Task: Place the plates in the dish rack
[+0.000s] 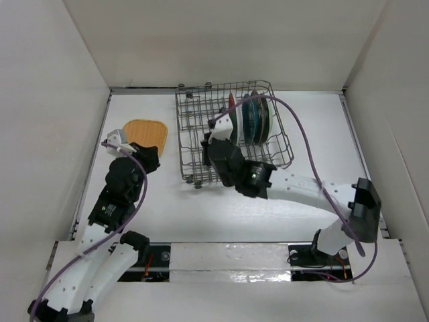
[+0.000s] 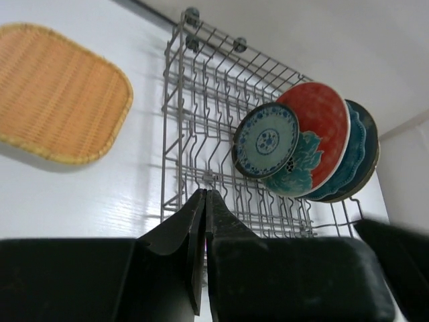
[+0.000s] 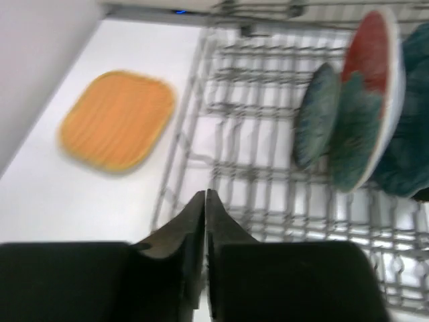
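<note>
Both left fingers and right fingers pressed together; racked plates overlap, rearmost mostly hidden.

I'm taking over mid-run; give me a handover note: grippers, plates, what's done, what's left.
Left gripper: shut, empty, near the orange plate.
Right gripper: shut, empty, at the dish rack.
Done: mint-green plate, red plate and teal plate stand upright at the rack's right end; a fourth rim shows behind them.
Left: the orange plate, flat on the table left of the rack.
</note>
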You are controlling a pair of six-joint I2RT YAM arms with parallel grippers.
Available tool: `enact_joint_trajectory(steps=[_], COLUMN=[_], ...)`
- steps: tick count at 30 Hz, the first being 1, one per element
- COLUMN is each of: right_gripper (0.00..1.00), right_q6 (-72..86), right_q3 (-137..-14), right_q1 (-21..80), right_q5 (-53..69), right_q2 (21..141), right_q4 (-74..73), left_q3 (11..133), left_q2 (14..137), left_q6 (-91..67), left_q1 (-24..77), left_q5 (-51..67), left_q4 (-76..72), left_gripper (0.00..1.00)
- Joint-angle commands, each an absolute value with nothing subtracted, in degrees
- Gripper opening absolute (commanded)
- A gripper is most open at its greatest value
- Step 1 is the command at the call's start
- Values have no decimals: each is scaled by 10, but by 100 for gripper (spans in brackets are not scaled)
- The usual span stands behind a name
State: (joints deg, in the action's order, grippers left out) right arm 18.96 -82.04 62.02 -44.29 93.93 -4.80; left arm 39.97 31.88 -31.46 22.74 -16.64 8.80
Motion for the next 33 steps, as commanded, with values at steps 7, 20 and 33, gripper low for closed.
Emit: enact_joint_trajectory(steps=[7,20,33], right_gripper=[4,53,56], right_q6=[209,200,191], right_q3=[-560,-471,-437], right_q1=[747,752,752], right_q5=[-325,-268,-248], right_q2=[725,599,554], right_q4=[128,90,88], left_q3=[402,322,347], left_q2=[437,558,815], left_q6=[-522,-595,-621], left_q1=[225,6,-78], left_q5=[-232,-69,-49], left_q4=[32,-51,-149], left_gripper=[46,54,52])
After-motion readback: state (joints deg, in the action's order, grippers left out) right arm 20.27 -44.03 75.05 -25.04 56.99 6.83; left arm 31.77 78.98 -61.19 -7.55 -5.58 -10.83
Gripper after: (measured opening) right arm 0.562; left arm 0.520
